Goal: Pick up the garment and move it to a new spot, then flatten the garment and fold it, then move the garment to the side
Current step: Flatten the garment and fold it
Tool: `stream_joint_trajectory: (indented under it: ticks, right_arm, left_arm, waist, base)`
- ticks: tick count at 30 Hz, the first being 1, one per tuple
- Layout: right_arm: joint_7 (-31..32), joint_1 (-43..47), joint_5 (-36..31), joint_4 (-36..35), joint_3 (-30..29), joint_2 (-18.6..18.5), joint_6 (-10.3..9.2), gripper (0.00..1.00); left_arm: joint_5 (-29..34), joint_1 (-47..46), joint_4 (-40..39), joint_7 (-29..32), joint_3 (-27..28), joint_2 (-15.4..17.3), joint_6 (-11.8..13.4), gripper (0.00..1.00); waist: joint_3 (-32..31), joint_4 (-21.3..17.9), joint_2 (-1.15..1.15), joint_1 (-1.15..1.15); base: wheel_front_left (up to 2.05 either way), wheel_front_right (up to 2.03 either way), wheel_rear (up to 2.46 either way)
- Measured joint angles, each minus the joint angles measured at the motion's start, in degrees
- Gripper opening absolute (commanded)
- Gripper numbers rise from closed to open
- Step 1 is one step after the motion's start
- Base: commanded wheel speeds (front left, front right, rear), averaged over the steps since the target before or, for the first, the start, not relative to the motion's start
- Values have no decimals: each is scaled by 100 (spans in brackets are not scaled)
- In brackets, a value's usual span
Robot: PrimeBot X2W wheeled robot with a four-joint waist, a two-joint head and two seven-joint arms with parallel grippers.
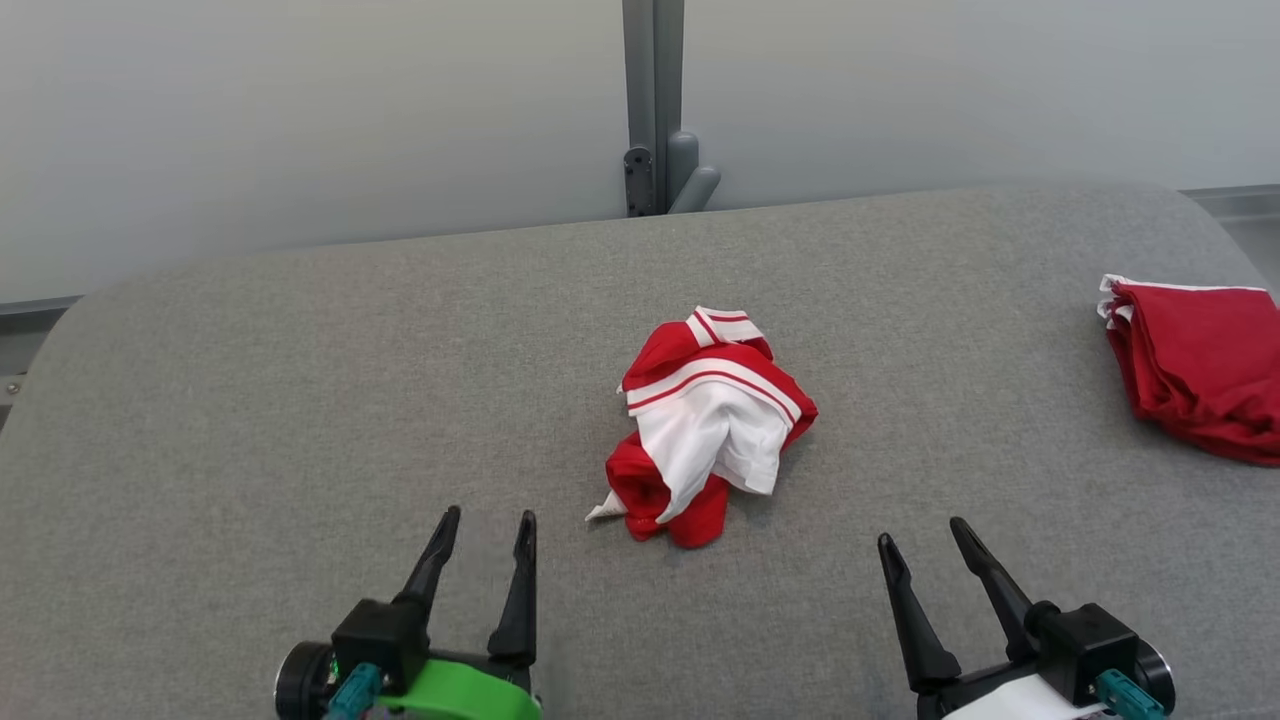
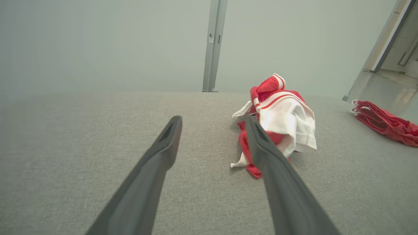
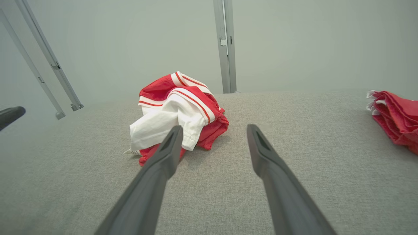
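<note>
Left gripper (image 1: pixel 490 515) hovers low over the grey padded surface (image 1: pixel 300 400), fingers pointing forward, spread wide, empty. Right gripper (image 1: pixel 921 531) likewise: wide, empty, leaning slightly inward. Garment (image 1: pixel 710 420) (red and white, crumpled) lies ahead of both and between them, touching neither. Its long axis runs away from the grippers, striped band at the far end. Folded red pile (image 1: pixel 1200 380) sits well off the right gripper's outer side.

Garment (image 1: pixel 712 420): red + white, thin red stripe on white bands. Tabletop (image 1: pixel 300 400): plain grey. Folded cloth (image 1: pixel 1200 370): red w/ white trim. Left hand (image 1: pixel 490 515) black, green cuff; right hand (image 1: pixel 922 531) black, white cuff.
</note>
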Motion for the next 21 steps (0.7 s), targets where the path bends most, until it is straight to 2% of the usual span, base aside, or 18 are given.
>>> stream_joint_trajectory:
  ticks: [6, 11, 21]
  right_arm:
    - [0, -120, 47, 54, 96, -34, 0, 100]
    - [0, -284, 62, 75, 203, -87, 0, 100]
    - [0, -688, 87, 53, 353, -74, 0, 100]
  left_arm:
    - [-256, -954, 517, -1, -526, -2, -274, 100]
    - [-508, -1641, 1174, -1, -950, -5, -380, 100]
    - [-1301, -2769, 2501, 0, -1389, -8, -287, 100]
  waist:
    - [194, -156, 0, 0]
    - [395, -301, 0, 0]
    - [887, -648, 0, 0]
  base:
    - [0, 0, 0]
    - [0, 0, 0]
    - [0, 0, 0]
